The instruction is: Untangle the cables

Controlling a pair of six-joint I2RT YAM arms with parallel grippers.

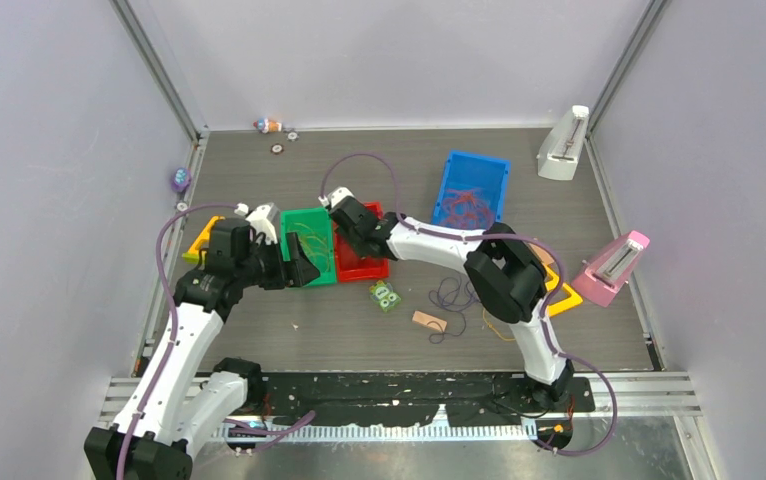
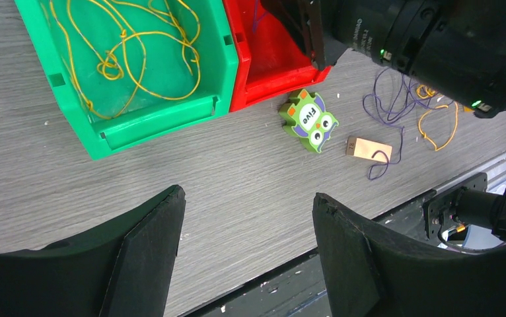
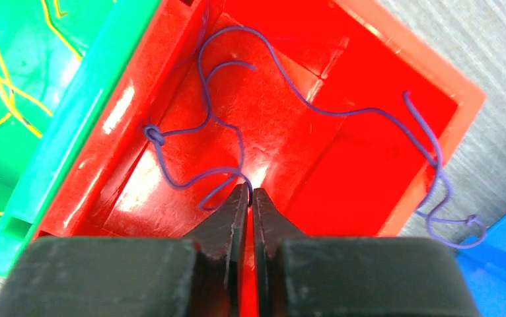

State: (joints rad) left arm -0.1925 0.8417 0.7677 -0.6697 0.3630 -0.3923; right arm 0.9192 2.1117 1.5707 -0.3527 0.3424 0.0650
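Hovering over the red bin (image 3: 356,172), the right pincer (image 3: 250,197) has its jaws squeezed right together on a purple wire (image 3: 290,79). The wire loops around inside the bin, and one end trails out over the rim on the blue bin's side.

The left pincer (image 2: 249,197) hangs above the bare surface (image 2: 237,172) just near of the green bin (image 2: 158,125). Its jaws are spread wide with nothing between them.

Where the rest of the wires are:
- The yellow wires (image 2: 121,49) lie in a loose heap in the green bin, which sits touching the left side of the red one.
- The orange-red wires (image 1: 467,208) are piled in the blue bin (image 1: 479,158), further back and to the right.
- A loose purple tangle (image 2: 389,99) lies out on the surface to the near right of the red bin, with an orange wire (image 2: 435,122) mixed in at its edge.

Beside that tangle sit a little green owl toy (image 2: 308,120) and a small tan block (image 2: 368,148). One purple strand curls right against the block.
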